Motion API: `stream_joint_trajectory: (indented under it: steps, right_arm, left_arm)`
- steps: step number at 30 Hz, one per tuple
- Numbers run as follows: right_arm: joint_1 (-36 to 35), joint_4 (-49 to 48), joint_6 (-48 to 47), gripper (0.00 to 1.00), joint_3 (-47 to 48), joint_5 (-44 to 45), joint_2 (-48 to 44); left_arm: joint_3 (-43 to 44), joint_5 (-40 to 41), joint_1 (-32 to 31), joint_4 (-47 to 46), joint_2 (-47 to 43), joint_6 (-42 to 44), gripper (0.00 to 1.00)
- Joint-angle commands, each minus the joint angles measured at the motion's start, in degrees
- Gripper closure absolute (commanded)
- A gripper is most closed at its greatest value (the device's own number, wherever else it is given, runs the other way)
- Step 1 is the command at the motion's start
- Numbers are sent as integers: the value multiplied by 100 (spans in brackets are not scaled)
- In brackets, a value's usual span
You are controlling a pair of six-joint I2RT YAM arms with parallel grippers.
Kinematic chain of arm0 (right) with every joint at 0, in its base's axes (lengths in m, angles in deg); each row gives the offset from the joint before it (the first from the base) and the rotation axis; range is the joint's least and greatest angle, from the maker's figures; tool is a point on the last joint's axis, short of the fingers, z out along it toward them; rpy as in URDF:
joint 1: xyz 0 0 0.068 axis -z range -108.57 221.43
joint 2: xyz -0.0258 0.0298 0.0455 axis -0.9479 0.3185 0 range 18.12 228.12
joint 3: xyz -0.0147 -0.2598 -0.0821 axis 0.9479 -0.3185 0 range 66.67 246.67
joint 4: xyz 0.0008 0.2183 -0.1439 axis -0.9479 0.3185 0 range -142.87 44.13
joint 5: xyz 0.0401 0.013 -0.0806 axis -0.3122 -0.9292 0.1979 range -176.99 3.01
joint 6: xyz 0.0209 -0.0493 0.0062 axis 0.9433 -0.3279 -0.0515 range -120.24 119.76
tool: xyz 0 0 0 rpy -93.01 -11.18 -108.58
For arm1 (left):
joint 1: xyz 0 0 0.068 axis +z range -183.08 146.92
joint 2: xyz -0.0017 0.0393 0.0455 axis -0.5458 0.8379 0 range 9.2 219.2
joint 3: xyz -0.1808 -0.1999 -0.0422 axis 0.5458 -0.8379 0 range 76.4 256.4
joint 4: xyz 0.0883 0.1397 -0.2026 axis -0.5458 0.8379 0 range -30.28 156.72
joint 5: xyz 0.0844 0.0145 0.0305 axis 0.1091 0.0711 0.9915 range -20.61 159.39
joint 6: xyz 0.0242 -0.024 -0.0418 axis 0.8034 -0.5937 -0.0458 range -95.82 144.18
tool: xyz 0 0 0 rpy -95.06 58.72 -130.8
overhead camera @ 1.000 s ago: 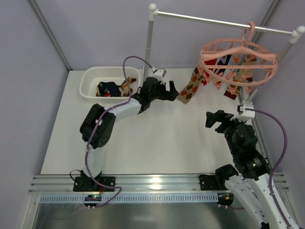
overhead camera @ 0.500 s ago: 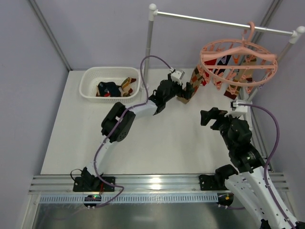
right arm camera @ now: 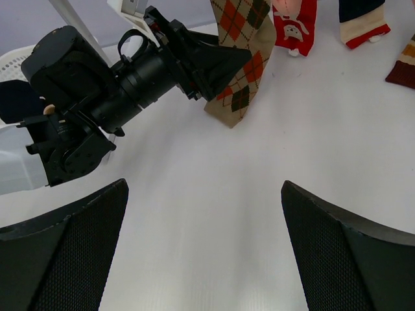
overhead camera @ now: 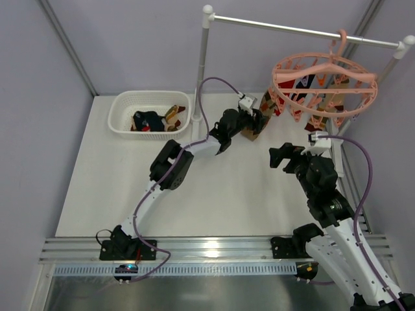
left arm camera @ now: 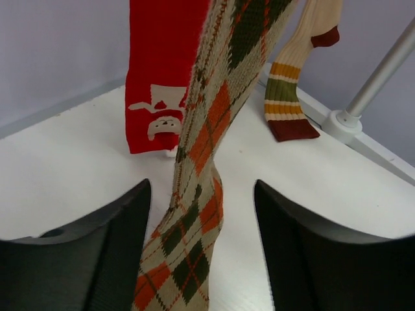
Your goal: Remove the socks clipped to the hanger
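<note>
Tan-and-orange argyle sock (left arm camera: 202,129) hangs from the salmon-pink hanger (overhead camera: 324,81) over the far right of the bench (overhead camera: 214,194). The left claw (left arm camera: 202,188) is closing, one finger on each side of this sock, with a gap on both sides. A red sock (left arm camera: 162,78) and a striped sock (left arm camera: 292,97) hang just behind. The right claw (right arm camera: 204,188) gapes open over the bench, holding nothing.

tan-orange argyle sock (left arm camera: 204,142), red sock (left arm camera: 162,65), salmon-pink hanger (overhead camera: 277,70)

I'm in a lab test cell: bare grey walls (overhead camera: 130,45) around a white table (overhead camera: 214,194), aluminium mounting rail (overhead camera: 214,249) along the frame's bottom.
</note>
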Motion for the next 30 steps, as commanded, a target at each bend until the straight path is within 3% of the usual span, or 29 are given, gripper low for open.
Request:
stream_joint_trajectory:
  steps: [1,3,4,8,19,30]
  right_arm:
    - [57,-336,-49,0,0,-121,49]
    - [66,-310,-40,0,0,-130,23]
    - [75,-310,-40,0,0,-112,-4]
    - [84,-231,-75,0,9,-33,-135]
    - [101,-2,-110,0,53,99,-347]
    - [119,516,-101,0,211,476,-732]
  left_arm:
    - [318,-352,16,-362,67,-104,41]
    - [318,-466,16,-388,85,-218,52]
    - [309,-502,16,-397,77,-245,66]
    - [90,-458,-10,-598,-125,-324,99]
    - [-2414,315,-274,-1740,-1961,-70,100]
    - [-3918,772,-1126,-1321,-3667,334,100]
